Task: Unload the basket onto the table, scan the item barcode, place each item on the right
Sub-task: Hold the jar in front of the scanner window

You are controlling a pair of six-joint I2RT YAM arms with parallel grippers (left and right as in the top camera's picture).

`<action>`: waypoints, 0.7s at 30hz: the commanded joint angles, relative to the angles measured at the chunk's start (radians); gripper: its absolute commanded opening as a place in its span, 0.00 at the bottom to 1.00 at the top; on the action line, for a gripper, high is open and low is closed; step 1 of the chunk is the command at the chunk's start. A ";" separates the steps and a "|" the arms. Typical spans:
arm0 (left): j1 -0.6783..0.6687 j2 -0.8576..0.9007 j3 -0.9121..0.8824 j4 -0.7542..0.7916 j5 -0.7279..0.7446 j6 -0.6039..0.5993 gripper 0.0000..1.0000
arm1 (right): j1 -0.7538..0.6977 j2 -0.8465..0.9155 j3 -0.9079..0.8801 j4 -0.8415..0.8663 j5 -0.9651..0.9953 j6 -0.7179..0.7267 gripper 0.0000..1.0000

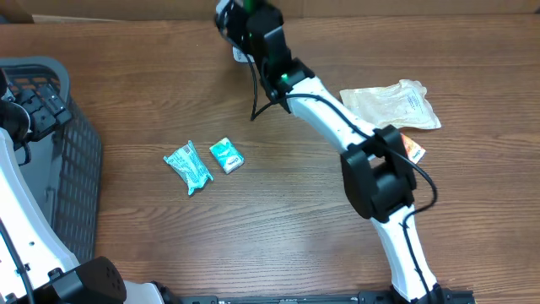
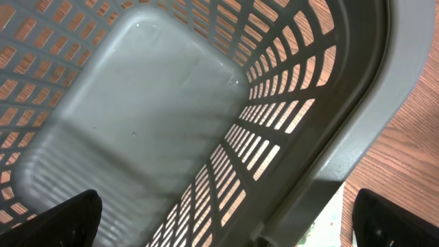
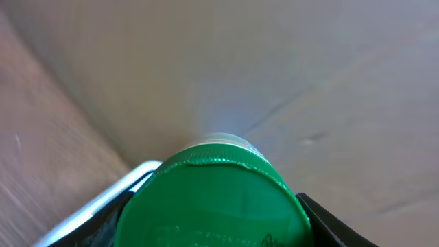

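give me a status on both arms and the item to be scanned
Left fingers open, empty, over the basket. Right fingers shut on the green-capped item. Nothing visible in its way.

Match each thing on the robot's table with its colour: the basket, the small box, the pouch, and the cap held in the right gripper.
Things:
1. basket
2. small box
3. pouch
4. cap

Colours:
A. beige
B. grey
C. green
D. teal and white

Pairs: 1-B, 2-D, 3-A, 4-C
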 commanded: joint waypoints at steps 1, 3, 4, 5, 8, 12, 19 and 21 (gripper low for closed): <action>0.002 0.004 0.007 0.000 0.003 -0.006 1.00 | 0.000 0.016 0.013 0.062 0.010 -0.220 0.23; 0.002 0.004 0.007 0.000 0.003 -0.006 0.99 | 0.000 0.028 0.013 0.099 0.014 -0.225 0.23; 0.002 0.004 0.007 0.000 0.003 -0.006 1.00 | 0.000 0.033 0.013 0.123 0.017 -0.225 0.23; 0.002 0.004 0.007 0.000 0.003 -0.006 1.00 | -0.001 0.040 0.013 0.138 0.017 -0.230 0.23; 0.002 0.004 0.007 0.000 0.003 -0.006 1.00 | -0.002 0.053 0.013 0.157 0.013 -0.270 0.23; 0.002 0.004 0.007 0.000 0.003 -0.006 1.00 | -0.002 0.066 0.013 0.155 0.002 -0.270 0.23; 0.002 0.004 0.007 0.000 0.003 -0.006 1.00 | -0.006 0.086 0.013 0.145 -0.021 -0.292 0.23; 0.002 0.004 0.007 0.000 0.003 -0.006 1.00 | -0.010 0.094 0.013 0.145 -0.021 -0.292 0.23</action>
